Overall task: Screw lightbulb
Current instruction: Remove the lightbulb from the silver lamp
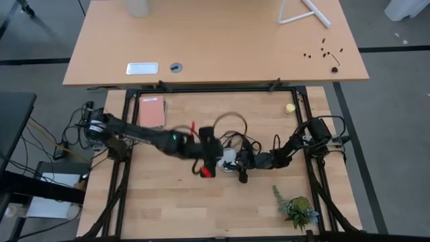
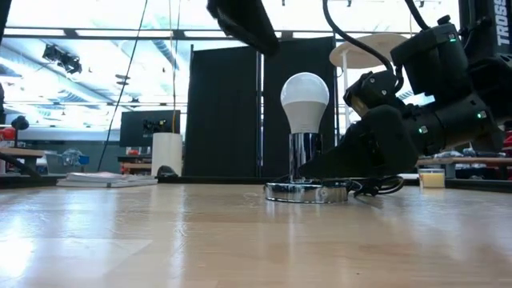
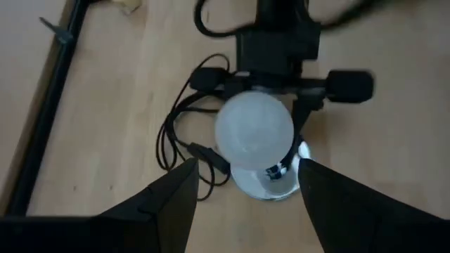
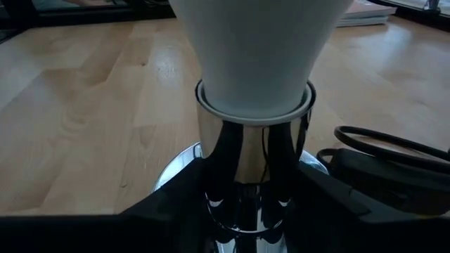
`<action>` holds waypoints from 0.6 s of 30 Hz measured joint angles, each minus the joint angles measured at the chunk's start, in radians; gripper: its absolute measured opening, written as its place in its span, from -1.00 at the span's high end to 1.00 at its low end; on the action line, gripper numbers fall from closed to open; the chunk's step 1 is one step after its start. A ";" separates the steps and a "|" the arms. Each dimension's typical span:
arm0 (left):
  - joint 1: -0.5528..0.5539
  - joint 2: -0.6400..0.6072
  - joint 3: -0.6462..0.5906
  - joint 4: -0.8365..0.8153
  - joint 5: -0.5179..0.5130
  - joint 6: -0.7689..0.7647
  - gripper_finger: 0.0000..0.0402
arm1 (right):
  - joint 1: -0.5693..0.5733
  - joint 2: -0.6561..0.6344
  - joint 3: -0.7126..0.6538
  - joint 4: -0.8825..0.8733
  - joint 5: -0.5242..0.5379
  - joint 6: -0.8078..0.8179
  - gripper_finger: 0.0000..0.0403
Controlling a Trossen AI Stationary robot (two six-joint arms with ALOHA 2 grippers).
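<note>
We are looking at a robotics lab or workshop. A black metal frame (image 1: 132, 134) is bordering the pale wooden work table (image 1: 201, 208); beyond that table a long light-wood desk (image 1: 215, 47) is standing, and loose black cables (image 1: 74, 138) are trailing on the grey floor beside it.

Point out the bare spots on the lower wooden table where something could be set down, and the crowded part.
Free: the front left stretch, below the left gripper and left of the plant sprig; also the back strip between the pink notebook and yellow jar. Crowded: the centre, where the lightbulb, socket base, cord and right gripper cluster.
</note>
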 joint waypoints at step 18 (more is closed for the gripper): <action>0.143 0.139 0.235 -0.230 0.363 0.110 -0.30 | -0.041 -0.001 0.026 -0.027 -0.060 -0.049 0.04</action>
